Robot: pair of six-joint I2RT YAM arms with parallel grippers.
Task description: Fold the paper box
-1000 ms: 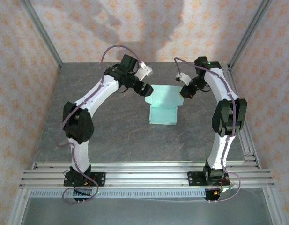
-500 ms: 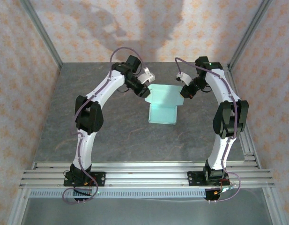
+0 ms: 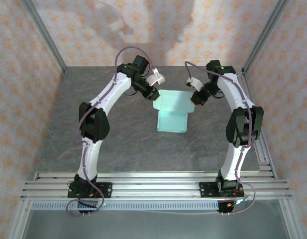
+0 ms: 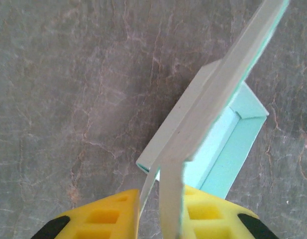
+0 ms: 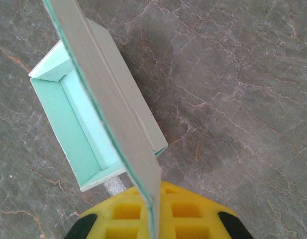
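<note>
The pale mint-green paper box (image 3: 172, 113) lies mid-table as a partly folded tray with raised walls and a flap standing up at each far corner. My left gripper (image 3: 154, 94) is at its far-left corner. In the left wrist view the yellow pads (image 4: 108, 216) have two layers of the box's (image 4: 228, 144) left flap between them, but the left gripper (image 4: 160, 201) is still part open. My right gripper (image 3: 195, 98) is at the far-right corner. In the right wrist view it (image 5: 154, 201) is shut on the thin edge of the right flap, with the box (image 5: 73, 114) lying open beyond.
The table (image 3: 118, 134) is grey and stone-patterned, with bare room on the left and in front of the box. Patterned walls and metal posts (image 3: 44, 37) close in the back and sides. Aluminium rails (image 3: 153, 181) run along the near edge.
The left arm is still at the box's far-left flap and its jaws have partly closed around it. The right arm and the box have stayed put.
</note>
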